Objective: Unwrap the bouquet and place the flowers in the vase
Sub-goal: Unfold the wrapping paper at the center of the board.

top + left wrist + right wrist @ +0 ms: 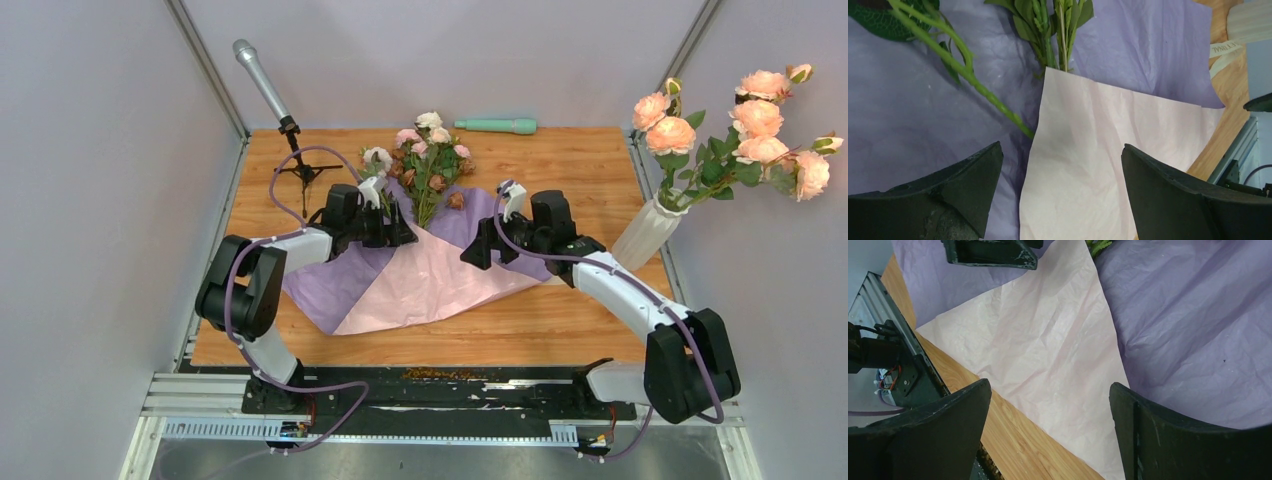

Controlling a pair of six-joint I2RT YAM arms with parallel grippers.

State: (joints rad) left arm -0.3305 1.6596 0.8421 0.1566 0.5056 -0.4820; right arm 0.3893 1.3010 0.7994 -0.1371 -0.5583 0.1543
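The bouquet's wrapping lies spread flat mid-table, a lilac sheet [330,285] with its near corner folded over, pink side up. The flowers [428,160], small pink, white and brown roses, lie at its far edge with their stems [1048,45] running onto the paper. My left gripper [385,228] hovers open over the paper's left part, just short of the stems, its jaws [1062,150] empty above the pink side [1098,150]. My right gripper [490,245] stands open over the right part, empty above the pink side [1048,350]. The ribbed white vase [645,235] stands at the right edge.
Large peach roses [760,135] on leafy branches fill the vase. A mint-green cylinder [497,126] lies at the back edge. A microphone on a small stand [262,80] rises at the back left. A cream ribbon [1223,49] lies on the wood beside the lilac sheet.
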